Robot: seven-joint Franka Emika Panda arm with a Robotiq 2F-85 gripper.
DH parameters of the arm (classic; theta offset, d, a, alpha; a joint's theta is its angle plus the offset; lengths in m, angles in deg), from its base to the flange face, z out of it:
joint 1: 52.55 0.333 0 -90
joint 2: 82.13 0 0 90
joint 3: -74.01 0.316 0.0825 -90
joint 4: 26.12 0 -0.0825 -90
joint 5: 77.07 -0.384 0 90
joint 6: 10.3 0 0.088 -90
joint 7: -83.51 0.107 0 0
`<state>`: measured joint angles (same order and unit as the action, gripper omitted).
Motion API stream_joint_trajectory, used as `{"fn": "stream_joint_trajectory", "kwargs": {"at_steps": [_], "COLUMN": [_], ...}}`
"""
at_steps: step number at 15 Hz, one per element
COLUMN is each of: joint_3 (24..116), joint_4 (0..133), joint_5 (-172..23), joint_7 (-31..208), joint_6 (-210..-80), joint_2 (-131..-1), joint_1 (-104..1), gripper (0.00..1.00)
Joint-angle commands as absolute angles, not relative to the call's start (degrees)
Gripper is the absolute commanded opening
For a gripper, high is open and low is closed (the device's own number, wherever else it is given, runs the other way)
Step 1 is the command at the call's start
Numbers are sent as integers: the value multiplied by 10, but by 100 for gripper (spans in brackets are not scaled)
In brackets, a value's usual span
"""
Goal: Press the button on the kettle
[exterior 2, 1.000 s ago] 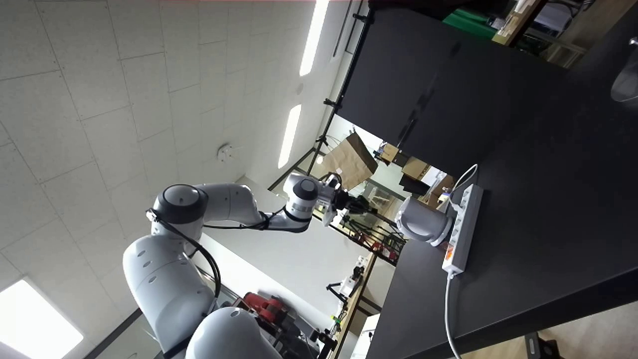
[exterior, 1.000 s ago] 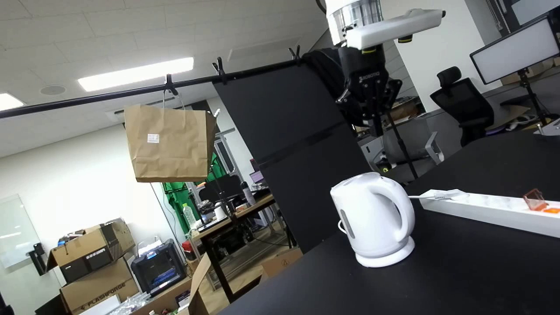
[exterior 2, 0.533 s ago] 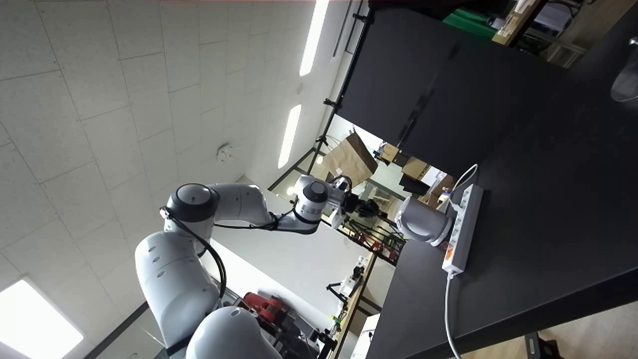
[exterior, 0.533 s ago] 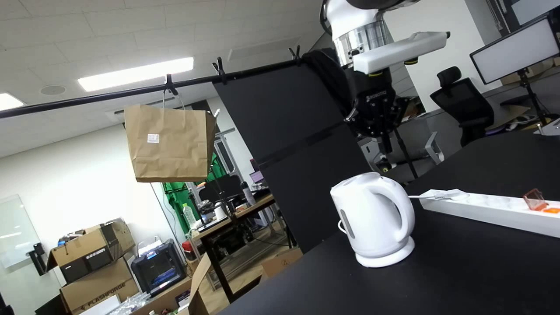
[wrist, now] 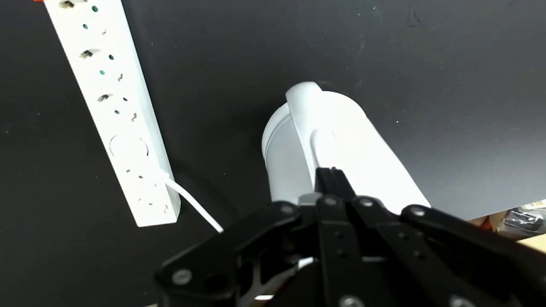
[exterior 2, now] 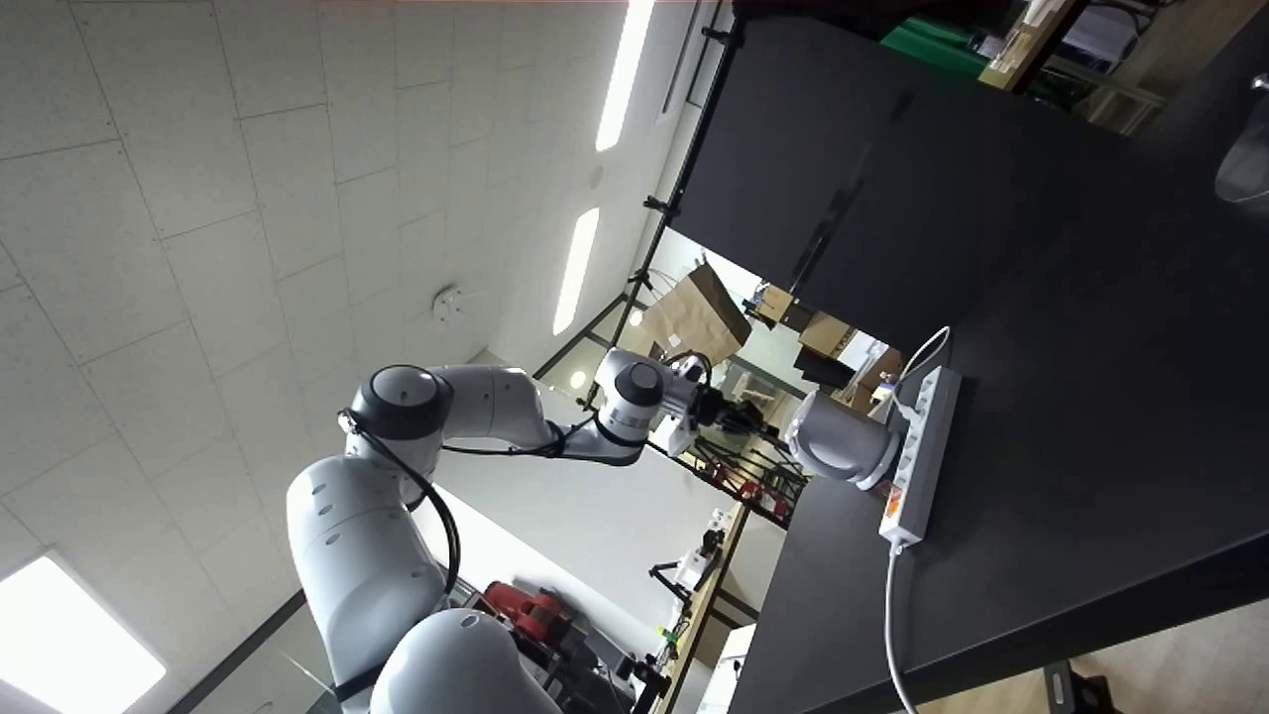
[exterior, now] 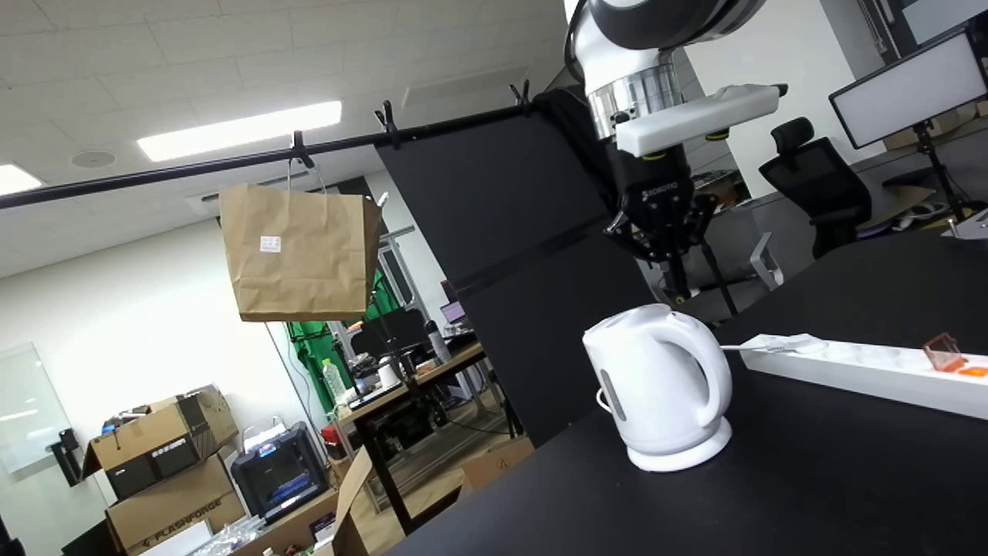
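The white kettle (exterior: 656, 394) stands upright on its round base on the black table. It also shows in an exterior view (exterior 2: 833, 436) and, from above, in the wrist view (wrist: 362, 145), with its loop handle (wrist: 305, 102) toward the top. My black gripper (exterior: 679, 292) is shut and empty, pointing down above and behind the kettle in that exterior view. In an exterior view the fingertips (exterior 2: 781, 444) are close to the kettle's top. In the wrist view the fingertips (wrist: 332, 171) overlap the kettle near the handle's root; contact cannot be told. A tiny red spot shows at the tips. The button is not clearly visible.
A long white power strip (wrist: 123, 123) lies beside the kettle, with a white cord (wrist: 194, 202) plugged in. It shows in both exterior views (exterior: 857, 378) (exterior 2: 924, 451). The black table's edge (wrist: 490, 212) is beyond the kettle. A black panel (exterior: 532, 255) hangs behind.
My gripper has come down toward the kettle's top over the last second, with a slight sideways shift. The kettle and power strip have not moved.
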<state>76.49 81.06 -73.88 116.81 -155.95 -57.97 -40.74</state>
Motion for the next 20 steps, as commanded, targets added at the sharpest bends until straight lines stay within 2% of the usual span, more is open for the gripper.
{"fn": "stream_joint_trajectory", "kwargs": {"at_steps": [1,20], "joint_3": [754,747], "joint_4": [780,761], "joint_5": [-755,-788], "joint_7": [1171,1172], "joint_6": [-1553,-1574], "joint_2": [-558,-531], "joint_1": [-399,-391], "gripper": [0,0]}}
